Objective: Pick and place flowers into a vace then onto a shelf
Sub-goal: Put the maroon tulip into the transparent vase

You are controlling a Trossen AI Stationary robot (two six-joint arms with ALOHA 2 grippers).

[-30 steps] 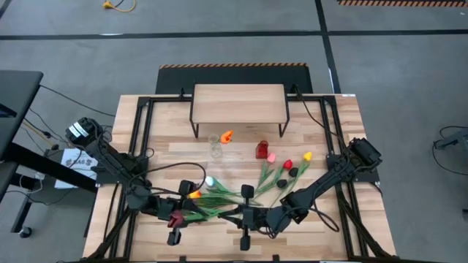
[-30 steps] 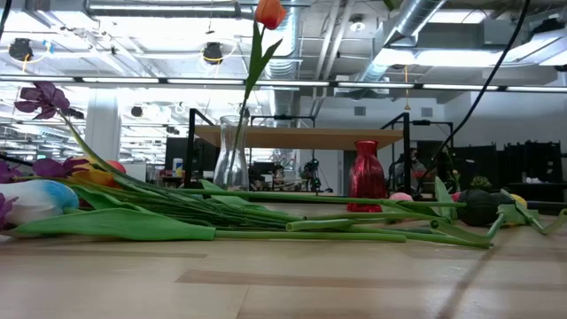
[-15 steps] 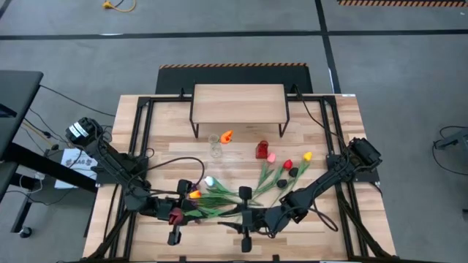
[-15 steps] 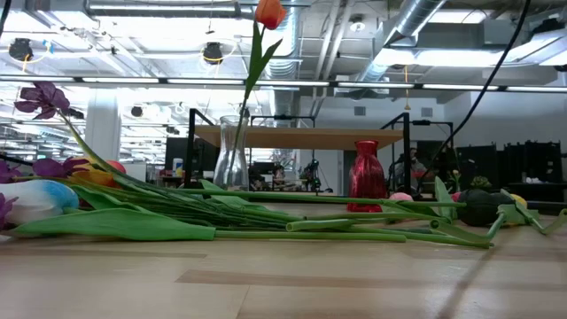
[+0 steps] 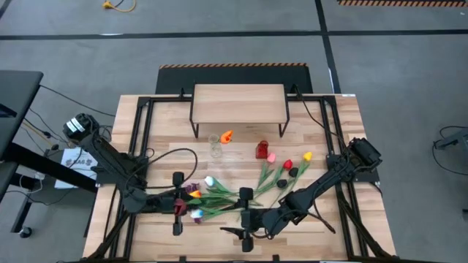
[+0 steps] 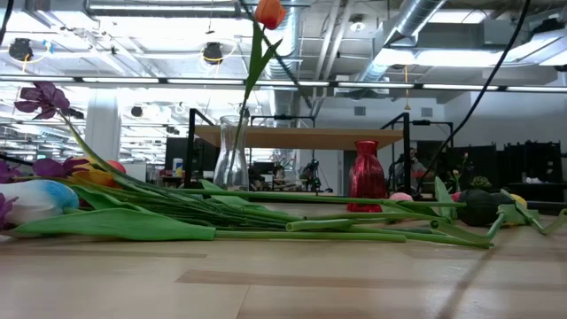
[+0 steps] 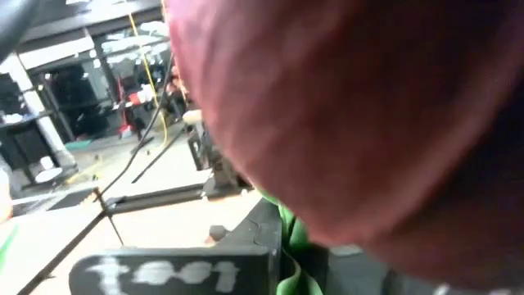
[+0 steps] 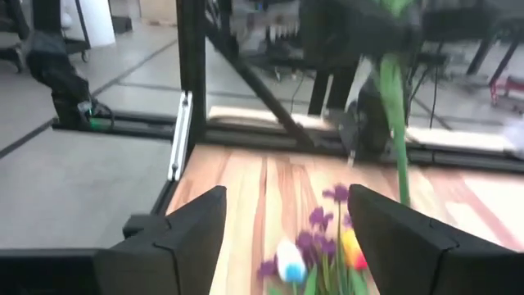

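- Tulips (image 5: 219, 196) lie in a loose heap on the wooden counter (image 5: 333, 124), stems crossing, with more heads, red, pink, yellow and dark, spread toward the right arm's side.
- One orange tulip (image 6: 269, 12) stands in a clear glass vase (image 6: 231, 152) in front of the shelf (image 5: 238, 101); a red vase (image 6: 365, 175) stands beside it, apart.
- Shelf sits at the counter's far edge, its light wooden top bare.
- Left gripper (image 5: 178, 204) is raised well above the heap's left end, fingers pressed fully together; its wrist view is filled by a dark red flower head (image 7: 368, 115) with green stem below, so it appears clamped on a tulip.
- Right gripper (image 5: 246, 232) sits near the counter's front edge, fingers (image 8: 184, 229) spread wide and holding nothing, aimed at the purple sprigs (image 8: 323, 229) and the white tulip head (image 8: 288, 260).
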